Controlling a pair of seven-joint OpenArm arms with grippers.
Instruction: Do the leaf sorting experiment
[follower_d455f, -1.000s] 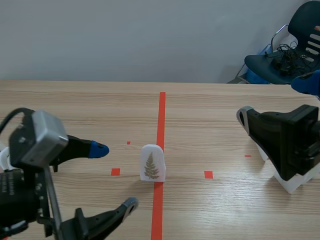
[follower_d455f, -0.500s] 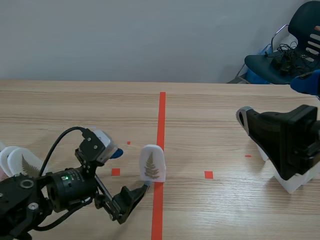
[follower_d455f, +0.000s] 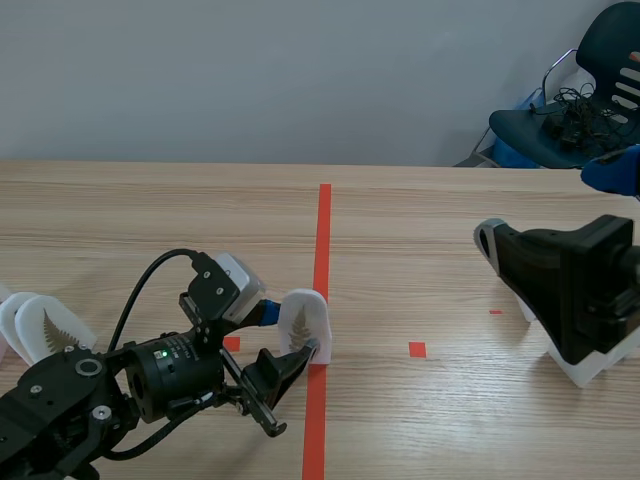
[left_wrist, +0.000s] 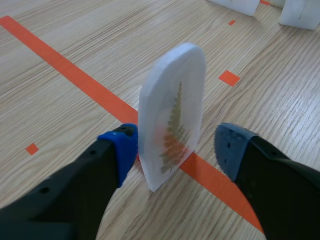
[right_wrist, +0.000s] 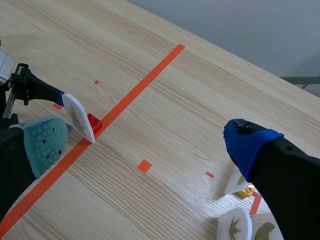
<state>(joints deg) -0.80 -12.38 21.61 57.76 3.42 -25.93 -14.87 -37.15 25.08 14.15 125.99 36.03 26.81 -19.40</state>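
Step in hand: pick-up of the fern leaf card (follower_d455f: 303, 330), standing upright on the red tape line (follower_d455f: 323, 240) at mid-table. The left gripper (left_wrist: 175, 147) straddles it with its 2 fingers apart. 1 blue pad (left_wrist: 122, 147) is just beside the card's face (contact unclear) and the other is clear of it, so nothing is gripped yet. Next move, I judge: close squarely on both faces without tipping the card, then lift for sorting. The left arm is low, in from the near left. The right gripper (right_wrist: 147, 145) sits at the right, wide open and empty.
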